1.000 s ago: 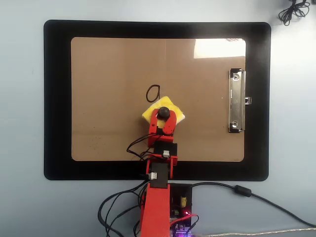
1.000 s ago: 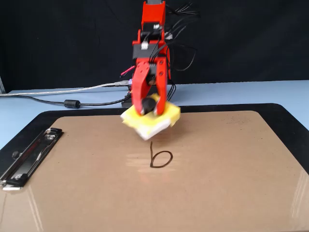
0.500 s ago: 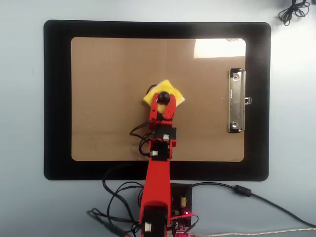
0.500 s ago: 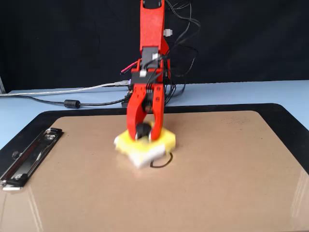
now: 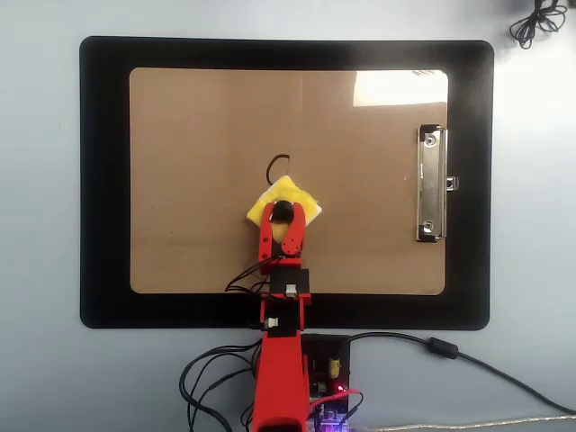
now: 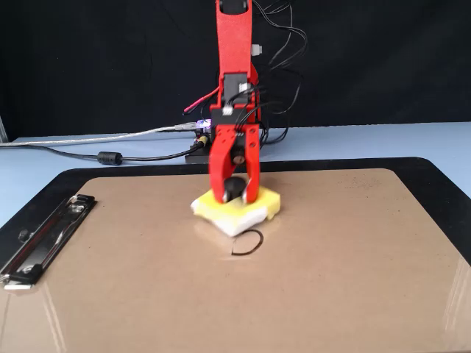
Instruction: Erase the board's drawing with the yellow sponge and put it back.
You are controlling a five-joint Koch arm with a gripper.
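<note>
The brown board (image 5: 198,180) (image 6: 353,279) lies on a black mat, with its silver clip (image 5: 431,184) (image 6: 44,239) at one short edge. The yellow sponge (image 5: 302,202) (image 6: 254,213) rests on the board near its middle. My red gripper (image 5: 283,216) (image 6: 234,193) stands over the sponge, jaws shut on its round black knob (image 5: 283,212) (image 6: 234,187). The drawing (image 5: 277,165) (image 6: 248,245), a thin black curved mark, lies just beyond the sponge; part of it may be hidden under the sponge's edge.
The black mat (image 5: 103,180) (image 6: 441,173) frames the board. The arm's base with a circuit board (image 5: 328,382) (image 6: 200,140) and cables (image 5: 423,346) (image 6: 103,157) sits at the mat's near edge in the overhead view. A coiled cable (image 5: 538,22) lies at top right.
</note>
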